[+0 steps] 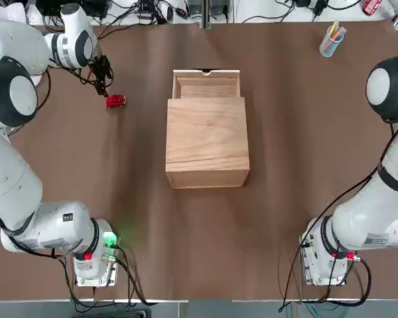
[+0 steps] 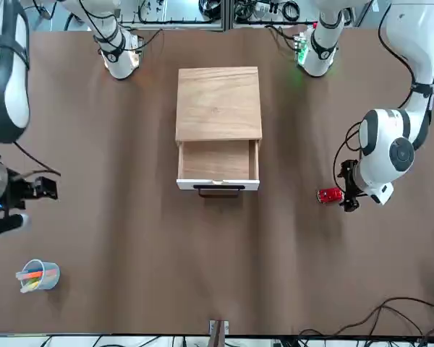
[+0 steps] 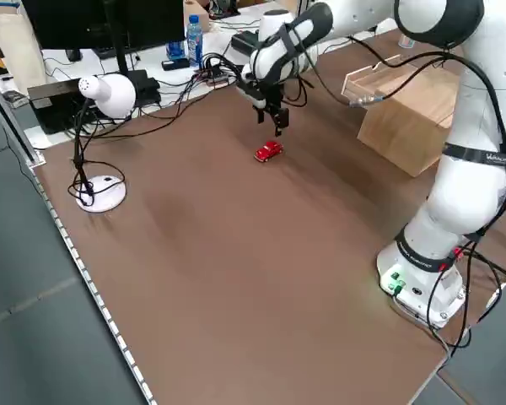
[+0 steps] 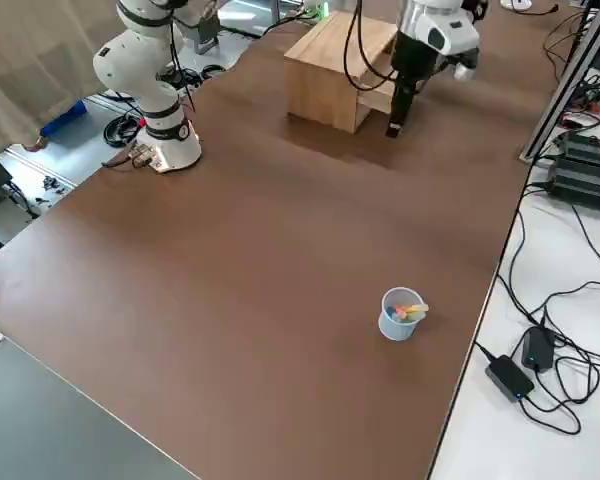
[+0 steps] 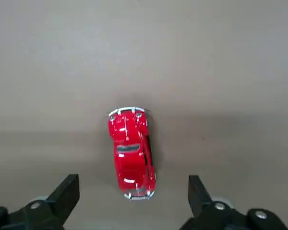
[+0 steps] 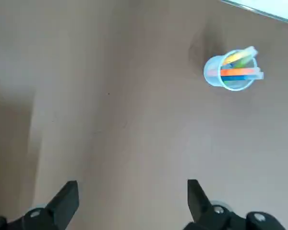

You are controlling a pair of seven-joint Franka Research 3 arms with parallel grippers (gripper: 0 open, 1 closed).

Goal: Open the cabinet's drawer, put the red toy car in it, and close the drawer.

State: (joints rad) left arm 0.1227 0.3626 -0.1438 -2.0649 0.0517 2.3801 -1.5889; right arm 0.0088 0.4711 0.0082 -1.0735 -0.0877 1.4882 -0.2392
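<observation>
The light-wood cabinet (image 1: 207, 142) stands mid-table. Its drawer (image 1: 206, 85) is pulled out on the far side and nothing lies in it. The red toy car (image 1: 115, 101) sits on the brown table to the cabinet's left. My left gripper (image 1: 101, 83) hovers just above and slightly beyond it. In the left wrist view the car (image 5: 131, 153) lies between the spread fingers (image 5: 67, 194), which do not touch it. My right gripper (image 6: 132, 201) is open over bare table at the far right, holding nothing.
A pale blue cup of coloured pens (image 1: 331, 41) stands at the far right corner. Cables and gear line the far edge. A white lamp-like stand (image 3: 101, 93) sits on the table's far left corner. Both arm bases (image 1: 93, 255) stand along the near edge.
</observation>
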